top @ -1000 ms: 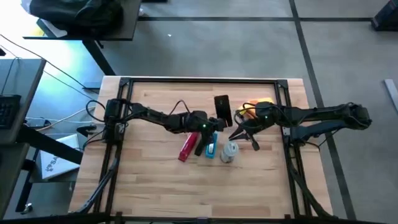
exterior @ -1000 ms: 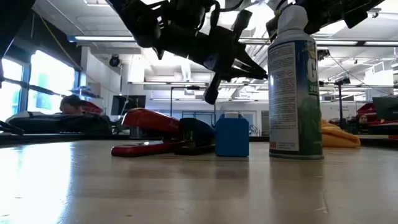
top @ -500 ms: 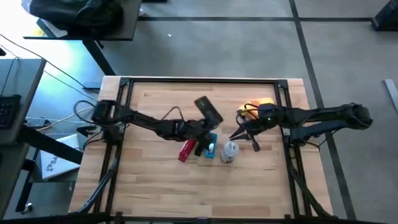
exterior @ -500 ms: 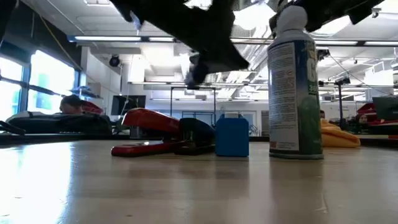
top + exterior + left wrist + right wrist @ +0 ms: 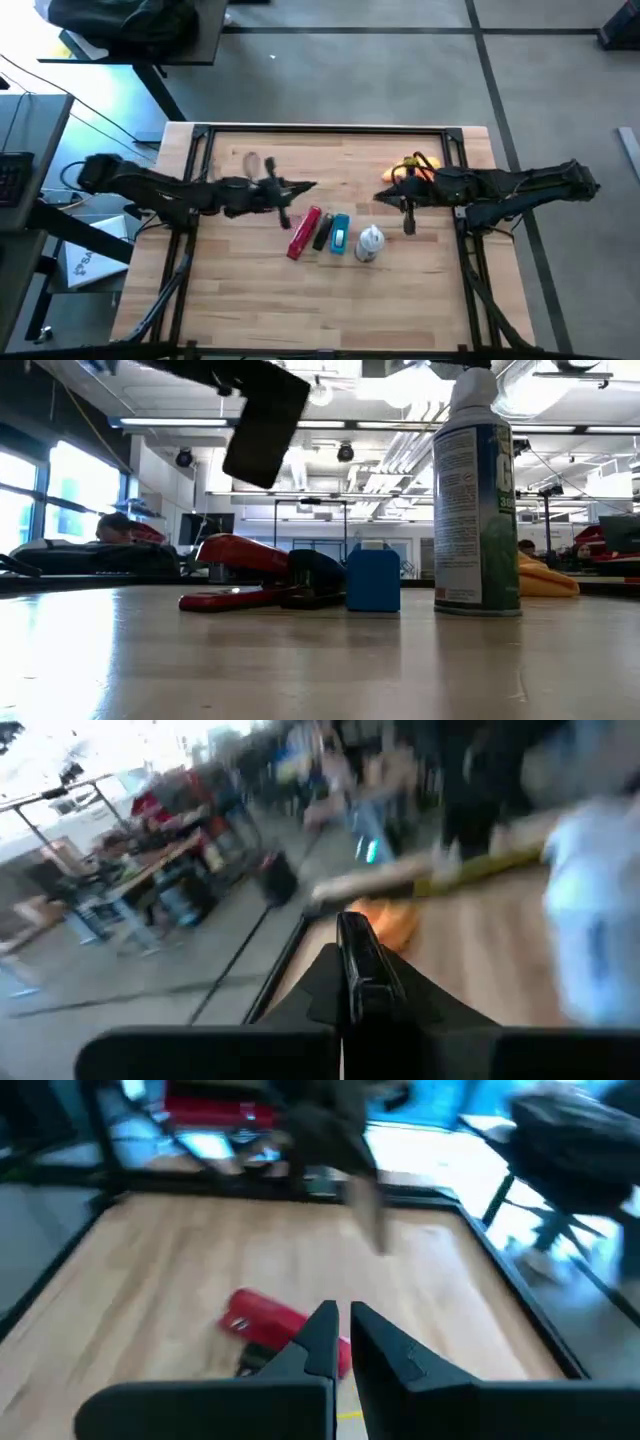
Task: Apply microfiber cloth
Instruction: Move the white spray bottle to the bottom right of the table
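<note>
Microfiber cloth (image 5: 421,166) lies bunched on the counter (image 5: 250,290) near its far right edge, partly under the right arm. The right gripper (image 5: 391,197) hovers just beside it toward the centre, its 2 fingers (image 5: 322,1337) nearly closed on nothing. The left gripper (image 5: 300,187) is well apart, left of centre; I cannot tell how its fingers stand.

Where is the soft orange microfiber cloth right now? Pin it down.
In the high view the soft orange microfiber cloth lies at the table's far right, partly under the right arm, beyond the white-grey spray bottle; the right gripper hangs nearby.
</note>
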Tool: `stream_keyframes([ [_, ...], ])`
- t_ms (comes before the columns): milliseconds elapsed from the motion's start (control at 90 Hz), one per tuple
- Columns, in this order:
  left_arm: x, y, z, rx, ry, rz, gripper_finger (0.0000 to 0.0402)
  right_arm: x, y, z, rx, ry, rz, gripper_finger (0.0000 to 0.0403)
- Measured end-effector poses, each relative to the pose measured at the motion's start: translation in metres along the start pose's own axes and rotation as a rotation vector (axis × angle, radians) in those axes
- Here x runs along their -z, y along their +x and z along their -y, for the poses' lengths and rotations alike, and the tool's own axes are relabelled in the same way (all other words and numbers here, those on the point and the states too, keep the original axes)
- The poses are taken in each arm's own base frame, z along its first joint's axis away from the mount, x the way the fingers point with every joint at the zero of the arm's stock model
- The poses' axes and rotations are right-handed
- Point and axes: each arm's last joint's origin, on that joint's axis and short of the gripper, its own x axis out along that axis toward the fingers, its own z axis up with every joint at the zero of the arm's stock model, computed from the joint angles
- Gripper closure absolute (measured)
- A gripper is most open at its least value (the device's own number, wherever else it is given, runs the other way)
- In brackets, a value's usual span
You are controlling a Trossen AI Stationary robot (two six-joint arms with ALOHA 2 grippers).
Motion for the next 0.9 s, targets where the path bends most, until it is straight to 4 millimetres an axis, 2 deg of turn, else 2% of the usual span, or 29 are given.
stream_keyframes([
  [89,0.002,-0.021,-0.007,0.017,-0.171,0.184,0.0394,-0.004,0.0,-0.004,0.056,0.066,-0.01,0.0403],
  [167,0.009,-0.036,-0.012,0.013,-0.247,0.26,0.0394,-0.006,0.007,-0.012,0.068,0.081,-0.033,0.0403],
  [333,0.029,-0.054,-0.015,0.001,-0.344,0.227,0.0394,-0.026,0.031,-0.033,0.12,0.181,-0.084,0.0403],
  [511,0.039,-0.06,-0.013,0.033,-0.447,0.211,0.0394,-0.038,0.052,-0.043,0.224,0.228,-0.315,0.0392],
  [600,0.038,-0.062,-0.014,0.037,-0.505,0.219,0.0394,-0.048,0.061,-0.053,0.146,0.295,-0.434,0.0361],
  [722,0.028,-0.066,-0.021,0.019,-0.496,0.277,0.0394,-0.07,0.067,-0.068,0.082,0.355,-0.494,0.0296],
  [800,0.027,-0.068,-0.022,0.014,-0.462,0.273,0.0394,-0.082,0.068,-0.072,0.147,0.384,-0.509,0.0255],
  [900,0.03,-0.069,-0.021,0.022,-0.455,0.227,0.0394,-0.085,0.067,-0.069,0.301,0.431,-0.593,0.0213],
])
